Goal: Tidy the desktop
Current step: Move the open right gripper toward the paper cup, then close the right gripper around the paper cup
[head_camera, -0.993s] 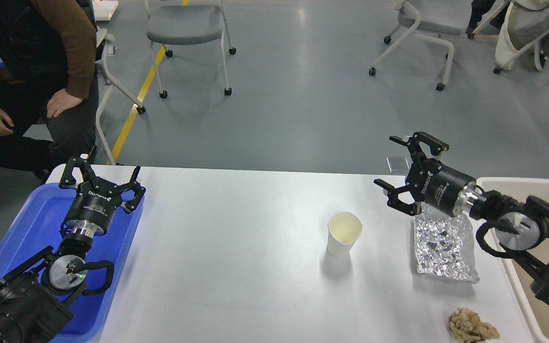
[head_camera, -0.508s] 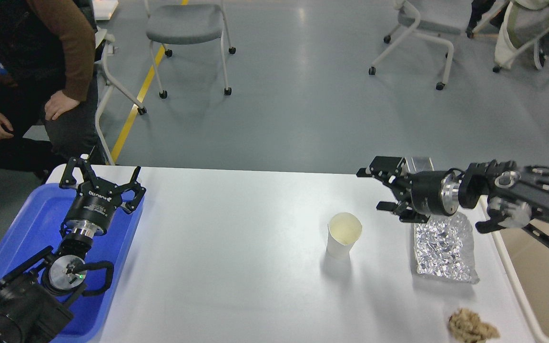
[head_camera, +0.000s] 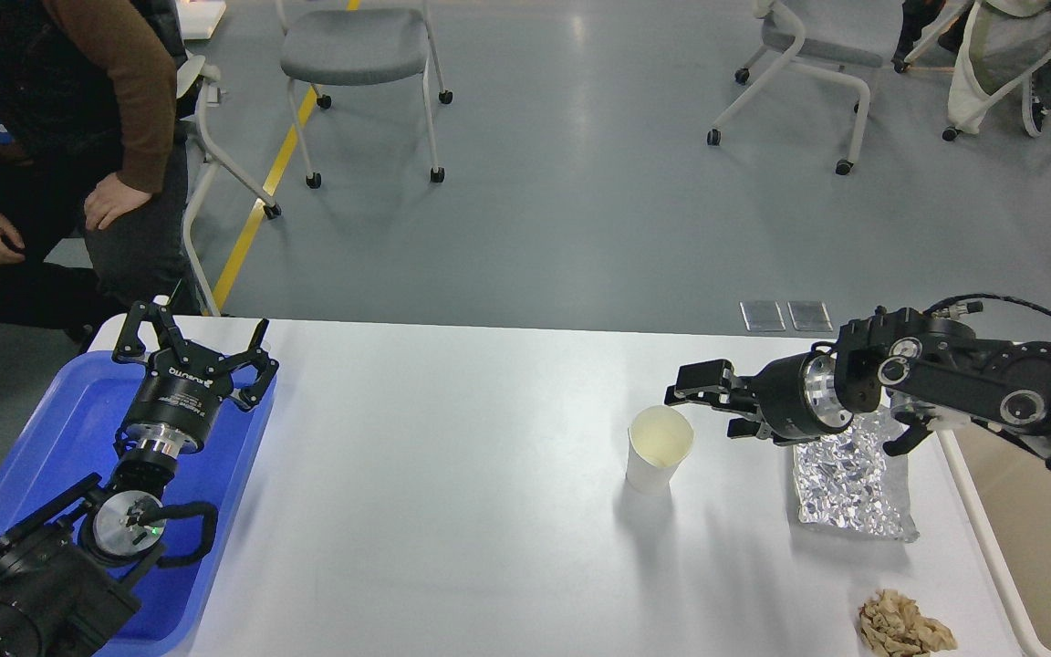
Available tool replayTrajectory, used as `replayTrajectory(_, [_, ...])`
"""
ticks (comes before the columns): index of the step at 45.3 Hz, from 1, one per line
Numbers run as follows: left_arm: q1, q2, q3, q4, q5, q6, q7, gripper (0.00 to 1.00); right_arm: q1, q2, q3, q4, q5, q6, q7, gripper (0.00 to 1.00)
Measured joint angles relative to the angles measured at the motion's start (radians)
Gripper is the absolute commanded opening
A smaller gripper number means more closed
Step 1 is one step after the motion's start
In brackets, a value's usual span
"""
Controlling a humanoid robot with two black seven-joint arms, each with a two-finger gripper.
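Since a second ago your right gripper (head_camera: 703, 401) has swung from above the foil tray (head_camera: 851, 482) round toward the paper cup (head_camera: 659, 449), and now slants downward, pointing left, its fingertips just beside the cup's right rim. Its jaws stand parted, with nothing between them. Your left gripper (head_camera: 193, 347) has not budged: it hangs spread wide and empty over the far corner of the blue tray (head_camera: 60, 429).

On the desktop (head_camera: 452, 493) three things are left to clear: the cup upright near the middle, the foil tray to its right under your right forearm, and a crumpled wad of brownish paper (head_camera: 904, 624) near the front right corner. The beige bin (head_camera: 1036, 538) sits off the right edge.

The cup looks like your target. It is thin paper and looks empty, so it should tip or crush easily. Bring the fingers in so one passes each side of the wall, below the rim, not pushing against it from the right. Close gently, just enough to hold. Lift straight up before you swing right, and keep the forearm high so it clears the foil tray on the way to the bin.
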Motion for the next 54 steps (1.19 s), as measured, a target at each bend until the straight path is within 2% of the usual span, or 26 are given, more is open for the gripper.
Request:
replayTrajectory(18, [0.001, 0.000, 0.000, 0.000, 0.000, 0.000, 0.000, 1.00, -0.026, 0.119, -0.049, -0.112, -0.059, -0.002, 0.005, 1.00])
replayTrajectory(47, [0.001, 0.000, 0.000, 0.000, 0.000, 0.000, 0.000, 1.00, -0.064, 0.157, -0.055, -0.181, -0.085, -0.027, 0.009, 1.00])
replayTrajectory(54, [0.001, 0.000, 0.000, 0.000, 0.000, 0.000, 0.000, 1.00, -0.074, 0.167, -0.055, -0.192, -0.083, -0.043, 0.015, 0.96])
